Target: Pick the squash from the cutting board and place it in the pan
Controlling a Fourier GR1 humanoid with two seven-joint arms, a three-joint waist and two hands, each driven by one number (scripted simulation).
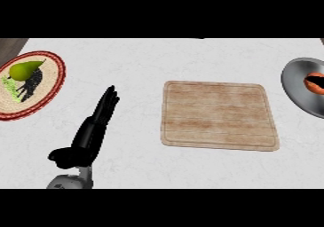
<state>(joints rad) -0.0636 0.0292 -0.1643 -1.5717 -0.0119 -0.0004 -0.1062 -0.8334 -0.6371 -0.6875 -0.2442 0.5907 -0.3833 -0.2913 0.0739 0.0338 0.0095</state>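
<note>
The squash (315,87) shows as an orange shape inside the pan (296,91) at the counter's right edge, with a black shape over it that I take for my right hand (316,81), though I cannot tell how its fingers stand. The cutting board (219,115) at the counter's middle lies bare, so the placing looks all but done; only letting go and drawing back seems left. My left hand (95,128) rests with fingers straight, left of the board.

White marbled desk (157,57), evenly lit. Dark wood-brown strips show beyond the desk's far left and far right corners.
</note>
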